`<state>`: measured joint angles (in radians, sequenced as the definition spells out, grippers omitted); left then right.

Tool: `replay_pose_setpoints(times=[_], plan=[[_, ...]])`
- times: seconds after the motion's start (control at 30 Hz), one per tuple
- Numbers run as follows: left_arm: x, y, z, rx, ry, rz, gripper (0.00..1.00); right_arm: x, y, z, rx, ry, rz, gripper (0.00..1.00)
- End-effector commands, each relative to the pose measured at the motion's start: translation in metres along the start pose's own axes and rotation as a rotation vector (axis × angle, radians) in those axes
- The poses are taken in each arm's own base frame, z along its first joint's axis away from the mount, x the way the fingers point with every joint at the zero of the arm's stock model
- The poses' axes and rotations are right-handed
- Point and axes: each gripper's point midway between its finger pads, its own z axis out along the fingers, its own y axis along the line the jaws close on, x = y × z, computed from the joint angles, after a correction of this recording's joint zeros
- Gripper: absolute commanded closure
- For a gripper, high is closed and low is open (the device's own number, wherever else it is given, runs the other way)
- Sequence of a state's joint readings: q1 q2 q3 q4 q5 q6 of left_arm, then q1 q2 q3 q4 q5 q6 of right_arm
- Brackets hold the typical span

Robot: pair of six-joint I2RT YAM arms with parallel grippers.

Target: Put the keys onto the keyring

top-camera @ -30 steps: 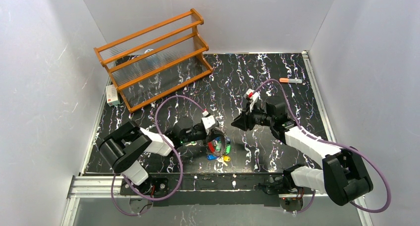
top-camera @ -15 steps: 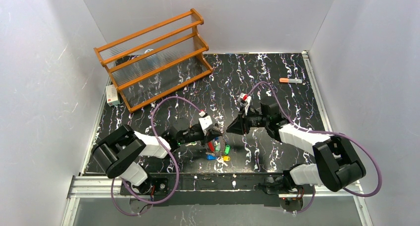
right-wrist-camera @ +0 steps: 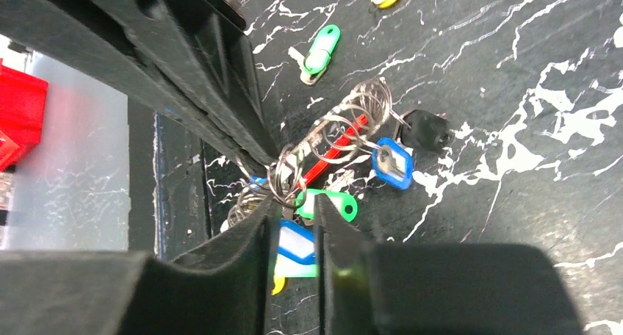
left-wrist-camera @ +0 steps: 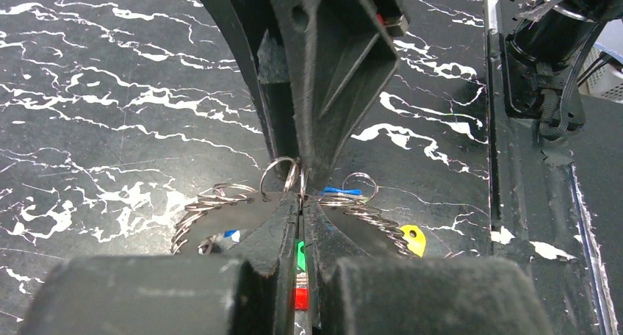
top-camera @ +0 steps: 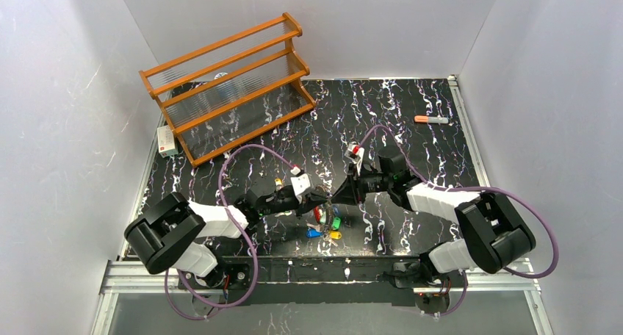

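The keyring [left-wrist-camera: 220, 203], a dark wire loop strung with small split rings, hangs just above the table with my left gripper [left-wrist-camera: 301, 200] shut on its wire. A red key tag by it shows in the right wrist view. Coloured keys hang from or lie beside it: a blue one [right-wrist-camera: 393, 164], a green one [right-wrist-camera: 334, 204], a yellow one [left-wrist-camera: 413, 238]. Another green key [right-wrist-camera: 317, 52] lies loose on the table. My right gripper [right-wrist-camera: 294, 206] faces the left one tip to tip, its jaws a narrow gap apart at the bunched rings. From above, both grippers meet over the key cluster [top-camera: 325, 225].
A wooden rack [top-camera: 231, 85] stands at the back left with a small white box [top-camera: 167, 140] beside it. An orange-capped marker [top-camera: 430, 119] lies at the back right. White walls close in three sides, and the metal rail [top-camera: 294, 269] runs along the near edge.
My right gripper has come left and back until its tips meet the left gripper at the keyring. The left arm has drawn back a little to the left, still gripping the ring.
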<state>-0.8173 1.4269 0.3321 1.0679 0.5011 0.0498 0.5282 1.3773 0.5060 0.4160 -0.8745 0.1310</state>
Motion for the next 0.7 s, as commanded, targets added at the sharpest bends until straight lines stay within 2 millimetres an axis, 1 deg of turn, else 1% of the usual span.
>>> replay_pose_setpoints(times=[0.0,0.03,0.1,0.4,0.5,0.57,0.67], plan=[[-0.020,-0.007,-0.007,0.023,-0.065,0.061,1.00,-0.012,0.000,0.004,-0.014,-0.024,-0.051,0.79],[-0.020,-0.006,-0.008,0.019,-0.067,0.065,1.00,-0.013,0.000,0.003,-0.011,-0.026,-0.056,0.88],[-0.019,-0.006,-0.010,0.012,-0.066,0.067,1.00,-0.014,-0.001,0.002,0.002,-0.029,-0.062,0.98],[-0.017,-0.008,-0.014,0.011,-0.065,0.077,1.00,-0.024,0.005,-0.002,0.005,-0.056,-0.099,0.99],[-0.016,-0.009,-0.018,0.010,-0.069,0.109,1.00,-0.026,0.011,-0.004,-0.010,-0.063,-0.116,0.99],[-0.017,-0.010,-0.021,0.013,-0.076,0.145,1.00,-0.027,0.016,-0.007,-0.024,-0.070,-0.136,0.92],[-0.019,-0.012,-0.026,0.016,-0.092,0.210,1.00,-0.027,0.027,-0.012,-0.050,-0.087,-0.183,0.75]])
